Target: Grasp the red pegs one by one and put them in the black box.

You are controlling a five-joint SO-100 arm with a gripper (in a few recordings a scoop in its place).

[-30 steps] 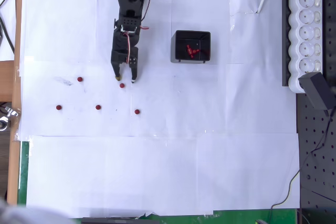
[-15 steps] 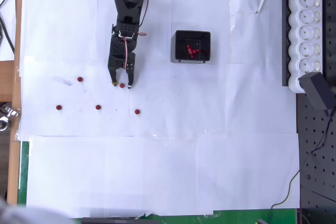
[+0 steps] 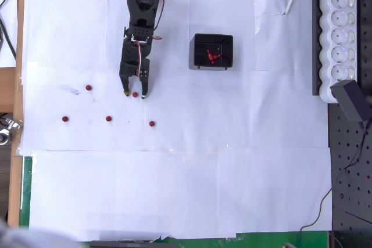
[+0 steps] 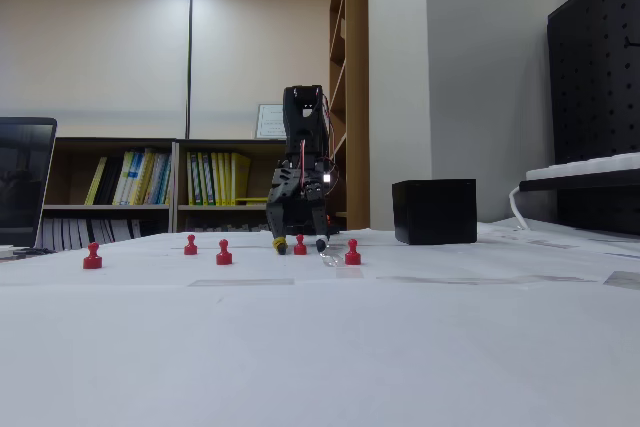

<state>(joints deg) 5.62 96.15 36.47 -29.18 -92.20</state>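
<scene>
White paper table [image 3: 232,190]: open gripper [image 3: 134,93] straddles tiny dark-red peg [image 3: 135,94], upright.

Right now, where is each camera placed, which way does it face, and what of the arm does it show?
Overhead view: above the table, looking straight down; the whole arm reaches from the top edge, open gripper straddling a red peg, black box to its right.
Fixed view: near table height at the paper's far end, facing the arm head-on; gripper tips touch down around that peg.
Shared: arm, that peg, four loose pegs, box.
</scene>
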